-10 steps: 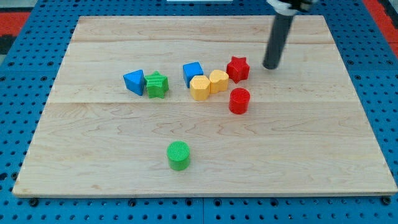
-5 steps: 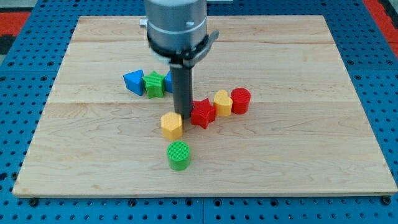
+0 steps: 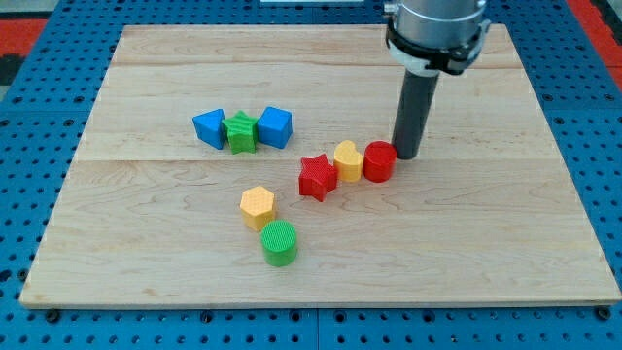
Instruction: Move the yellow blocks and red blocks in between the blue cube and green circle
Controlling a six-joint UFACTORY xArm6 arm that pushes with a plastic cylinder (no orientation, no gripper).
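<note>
My tip (image 3: pixel 405 155) stands just right of and above the red cylinder (image 3: pixel 378 161), touching or nearly touching it. Left of that cylinder sit a yellow block (image 3: pixel 348 160) and a red star (image 3: pixel 317 177), the three in a row touching. A yellow hexagon (image 3: pixel 258 206) lies lower left, just above the green circle (image 3: pixel 279 243). The blue cube (image 3: pixel 275 127) sits at the upper left, next to a green star (image 3: pixel 241 131).
A blue triangular block (image 3: pixel 209 127) sits left of the green star. The wooden board (image 3: pixel 486 243) lies on a blue pegboard surface.
My tip moved from beside the yellow hexagon up and right to the red cylinder. The yellow hexagon shifted slightly down-left; the blue cube is now uncovered.
</note>
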